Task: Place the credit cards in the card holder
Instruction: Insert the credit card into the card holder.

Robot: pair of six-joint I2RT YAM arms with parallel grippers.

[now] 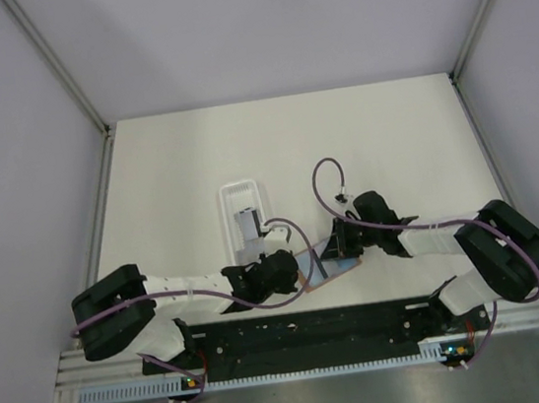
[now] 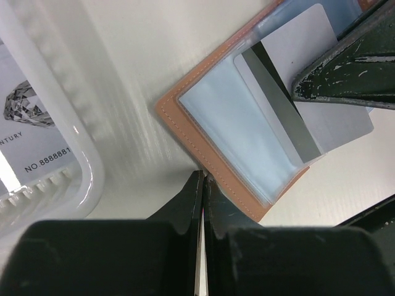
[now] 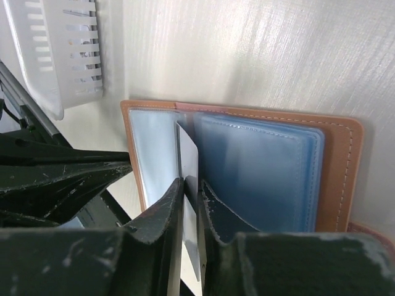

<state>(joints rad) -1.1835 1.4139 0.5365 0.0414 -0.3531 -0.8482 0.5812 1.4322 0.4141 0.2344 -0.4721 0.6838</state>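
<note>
One silvery striped card [image 2: 296, 65], over orange-brown card holder [image 2: 228, 126], pinched by right gripper [image 3: 190, 185]; left gripper [image 2: 202, 180] closed.

One orange-brown leather-like folding card holder [image 2: 228, 123], one long white slotted plastic tray [image 2: 86, 148]. Three flat cards show: one silvery card with a dark stripe [image 2: 290, 49] and two in the tray, one white and printed; any beneath them cannot be counted.

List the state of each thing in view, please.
Orange-brown leather-like folding card holder: open flat on table.
Silvery dark-striped flat card: over open holder, not inserted.
White plastic tray: holds a printed card and another card.
Left gripper: shut, at holder's edge.
Right gripper: around card, grip unclear.
</note>
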